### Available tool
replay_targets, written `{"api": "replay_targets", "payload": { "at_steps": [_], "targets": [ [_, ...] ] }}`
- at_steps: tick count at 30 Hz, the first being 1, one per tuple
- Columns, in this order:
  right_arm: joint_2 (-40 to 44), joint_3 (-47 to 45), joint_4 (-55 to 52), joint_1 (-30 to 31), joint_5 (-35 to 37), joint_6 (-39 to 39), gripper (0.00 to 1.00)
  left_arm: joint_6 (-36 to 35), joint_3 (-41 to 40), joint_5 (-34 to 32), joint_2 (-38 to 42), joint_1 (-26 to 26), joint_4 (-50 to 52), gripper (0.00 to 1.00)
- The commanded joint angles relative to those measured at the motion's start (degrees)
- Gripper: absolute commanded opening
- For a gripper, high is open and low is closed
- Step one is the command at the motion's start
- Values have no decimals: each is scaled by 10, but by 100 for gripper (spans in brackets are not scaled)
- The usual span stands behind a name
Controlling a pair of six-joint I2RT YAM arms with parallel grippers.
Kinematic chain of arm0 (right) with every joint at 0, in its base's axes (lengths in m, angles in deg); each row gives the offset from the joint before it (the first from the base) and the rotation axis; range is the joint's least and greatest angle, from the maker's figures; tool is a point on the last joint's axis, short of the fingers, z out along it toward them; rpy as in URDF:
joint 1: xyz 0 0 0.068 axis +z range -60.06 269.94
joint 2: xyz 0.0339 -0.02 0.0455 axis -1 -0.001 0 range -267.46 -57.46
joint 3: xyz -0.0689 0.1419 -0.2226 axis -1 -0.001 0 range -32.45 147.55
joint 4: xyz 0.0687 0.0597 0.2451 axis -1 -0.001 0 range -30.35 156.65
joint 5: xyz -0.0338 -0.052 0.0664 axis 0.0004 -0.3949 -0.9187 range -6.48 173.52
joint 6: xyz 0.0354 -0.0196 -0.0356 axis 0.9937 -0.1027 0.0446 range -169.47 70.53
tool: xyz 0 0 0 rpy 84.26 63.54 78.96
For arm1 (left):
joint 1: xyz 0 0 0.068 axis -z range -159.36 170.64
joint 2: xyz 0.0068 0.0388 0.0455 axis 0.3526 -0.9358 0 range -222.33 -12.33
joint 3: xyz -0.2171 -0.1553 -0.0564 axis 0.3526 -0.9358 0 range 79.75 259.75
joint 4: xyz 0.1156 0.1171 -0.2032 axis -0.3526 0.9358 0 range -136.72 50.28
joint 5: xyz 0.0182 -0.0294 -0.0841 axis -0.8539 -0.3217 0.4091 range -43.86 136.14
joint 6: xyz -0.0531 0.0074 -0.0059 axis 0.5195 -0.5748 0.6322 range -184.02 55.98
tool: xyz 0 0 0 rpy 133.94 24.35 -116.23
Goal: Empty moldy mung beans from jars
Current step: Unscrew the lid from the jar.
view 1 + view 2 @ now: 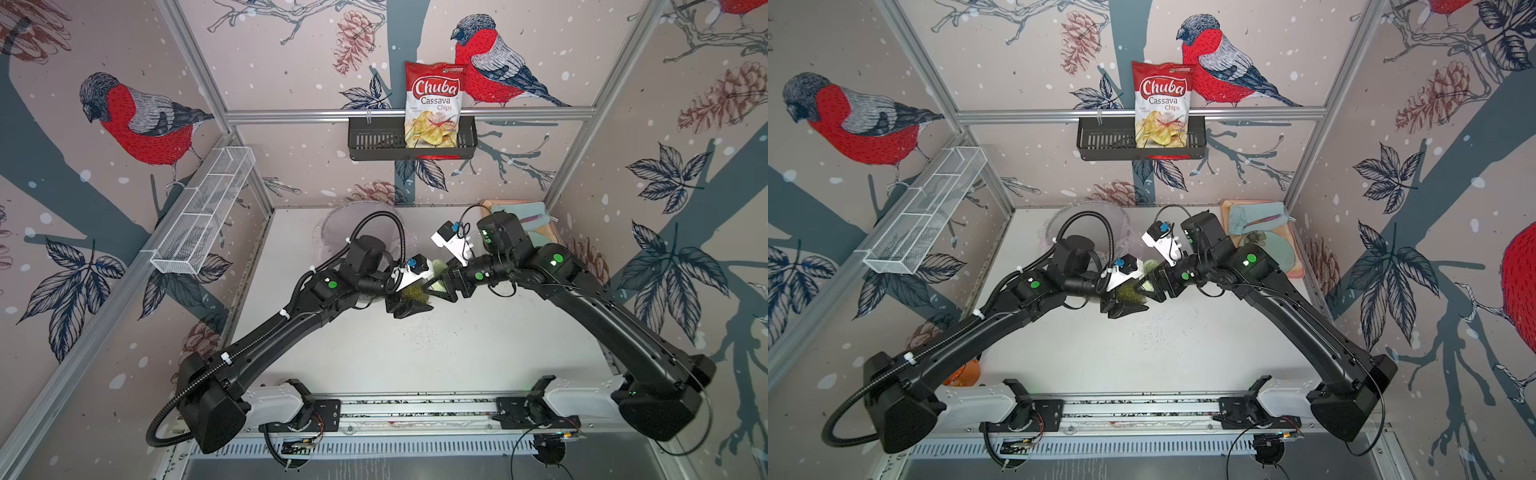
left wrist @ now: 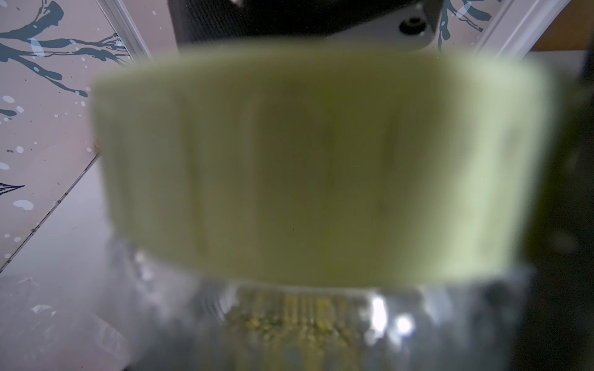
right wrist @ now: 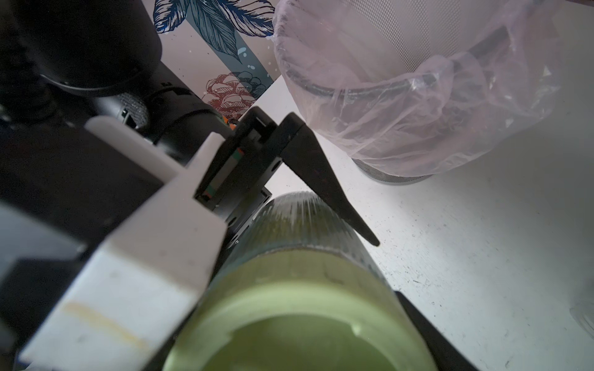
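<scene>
Two robot arms are meeting over the middle of the table (image 1: 415, 365), sharing one jar (image 3: 305, 225) between them. The jar is lying on its side in the air, clear of the tabletop, with its pale green lid (image 3: 289, 305) pointing toward the right arm. The left gripper (image 1: 413, 299) is clasping the glass body, its jaws standing fairly wide around it. In the right wrist view one black finger (image 3: 337, 199) is lying along the jar's side. The right gripper (image 1: 438, 289) is clamping the lid, jaws also wide, and pale green is showing between them in both top views. The beans (image 1: 409, 293) are packing the glass as an olive-green mass. In the left wrist view the lid is filling most of the frame as a blur, with beans glinting through the glass next to it.

Just beyond the jar, toward the back wall, the bin (image 3: 418, 80) with its pinkish bag is standing on the table. Black specks (image 1: 424, 332) are dotting the tabletop near the grippers. At the back right, a tray (image 1: 1225, 205) is carrying a blue cloth (image 1: 1254, 216). A chips bag (image 1: 434, 104) is sitting in a black basket (image 1: 374, 143) on the rear wall.
</scene>
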Motion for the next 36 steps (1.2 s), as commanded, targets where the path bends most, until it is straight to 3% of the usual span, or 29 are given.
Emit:
{"api": "replay_targets", "payload": {
  "at_steps": [1, 4, 13, 25, 31, 36],
  "targets": [
    [0, 9, 32, 4, -35, 6, 41, -3, 4, -18, -1, -1, -20, 17],
    [-1, 9, 29, 5, -32, 4, 43, -3, 1, -19, 3, -1, -28, 0],
    [7, -2, 39, 5, -31, 15, 59, -2, -20, -27, 21, -1, -64, 0],
    [18, -21, 73, 6, -45, 34, 60, 5, -19, -18, 22, -1, -69, 0],
    [16, -17, 68, 7, -28, 39, 75, 6, -20, -24, 27, -1, -74, 0],
    [13, -13, 62, 12, -18, 38, 82, 8, -21, -28, 26, -1, -74, 0]
  ]
}}
